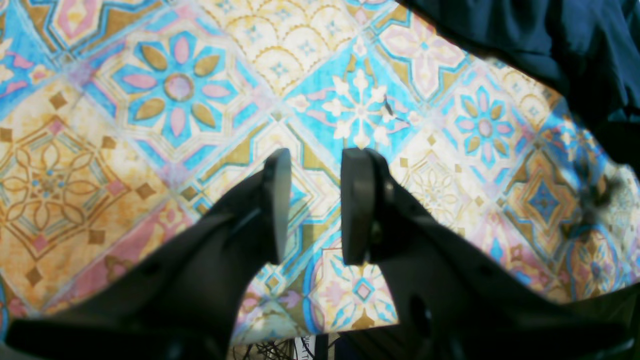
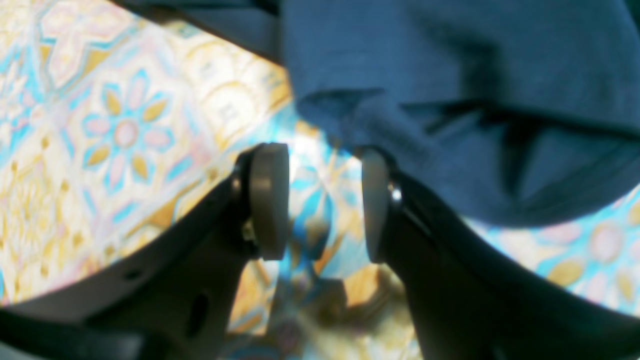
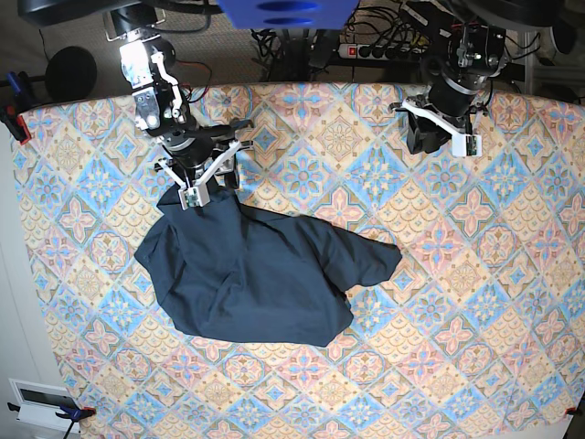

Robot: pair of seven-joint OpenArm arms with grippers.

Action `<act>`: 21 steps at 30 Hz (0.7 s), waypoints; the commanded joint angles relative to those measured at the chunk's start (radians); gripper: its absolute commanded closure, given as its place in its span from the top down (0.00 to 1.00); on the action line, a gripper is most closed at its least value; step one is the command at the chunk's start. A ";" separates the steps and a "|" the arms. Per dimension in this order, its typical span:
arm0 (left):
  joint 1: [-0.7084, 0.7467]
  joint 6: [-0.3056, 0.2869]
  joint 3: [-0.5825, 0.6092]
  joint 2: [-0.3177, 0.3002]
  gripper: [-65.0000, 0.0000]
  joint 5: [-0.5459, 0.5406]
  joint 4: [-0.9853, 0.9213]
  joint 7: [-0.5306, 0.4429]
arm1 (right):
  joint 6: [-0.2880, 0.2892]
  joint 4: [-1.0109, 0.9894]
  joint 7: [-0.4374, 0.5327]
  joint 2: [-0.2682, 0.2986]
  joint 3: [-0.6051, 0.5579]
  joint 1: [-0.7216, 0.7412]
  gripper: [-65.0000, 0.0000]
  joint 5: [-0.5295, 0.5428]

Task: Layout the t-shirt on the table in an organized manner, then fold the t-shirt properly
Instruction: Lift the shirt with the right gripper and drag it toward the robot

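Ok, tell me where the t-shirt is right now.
In the base view the t-shirt lies crumpled on the table, left of centre, its upper corner just under the open right claw; the left claw is well clear of it.

Dark floor behind; power strip, tangled cables.

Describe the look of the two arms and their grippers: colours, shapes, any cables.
Both grippers are two-fingered. The left gripper has black tapered fingers ending in flat, rounded dark pads. The right gripper has the same black fingers, its pads looking grey in that view. In the base view each arm has a black body with white bracket pieces at the wrist. Black cables run behind the arm bases.
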 commanded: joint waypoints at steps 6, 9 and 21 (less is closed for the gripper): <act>0.007 -0.004 -0.002 -0.006 0.26 -0.004 0.017 -0.021 | 0.008 0.033 0.023 0.002 0.003 0.005 0.36 0.008; 0.007 -0.004 -0.002 -0.006 0.26 -0.004 0.017 -0.021 | 0.007 0.045 0.023 0.002 0.003 0.005 0.36 0.008; 0.010 -0.004 -0.002 -0.004 0.26 -0.004 0.017 -0.021 | 0.005 0.037 0.024 0.002 0.005 0.048 0.48 0.008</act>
